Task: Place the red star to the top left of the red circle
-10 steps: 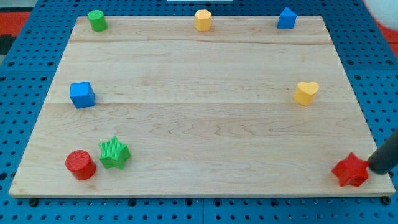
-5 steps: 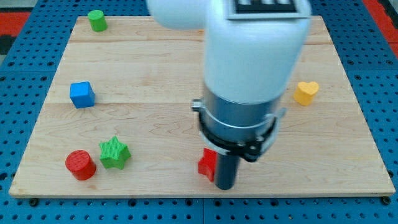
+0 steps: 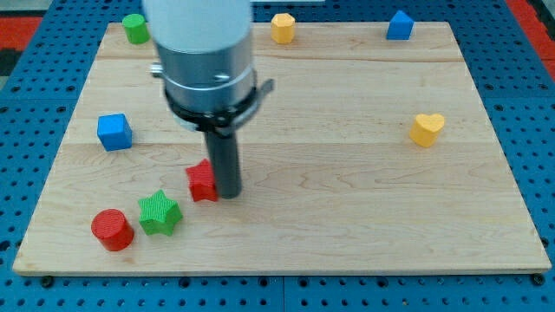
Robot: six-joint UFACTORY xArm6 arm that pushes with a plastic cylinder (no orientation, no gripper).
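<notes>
The red star [image 3: 201,182] lies left of the board's centre, partly hidden by my rod. My tip [image 3: 229,194] touches the star's right side. The red circle [image 3: 112,230] sits near the board's bottom left corner, well to the lower left of the star. The green star [image 3: 159,213] lies between them, just right of the red circle and below left of the red star.
A blue cube [image 3: 114,132] sits at the left edge. A green cylinder [image 3: 134,28], a yellow hexagon [image 3: 283,28] and a blue block [image 3: 399,26] line the top edge. A yellow heart [image 3: 427,129] is at the right. The wooden board [image 3: 347,199] rests on a blue pegboard.
My tip has pushed the red star from the bottom right corner leftward across the board, then up and left to beside the green star. The other blocks have not moved.
</notes>
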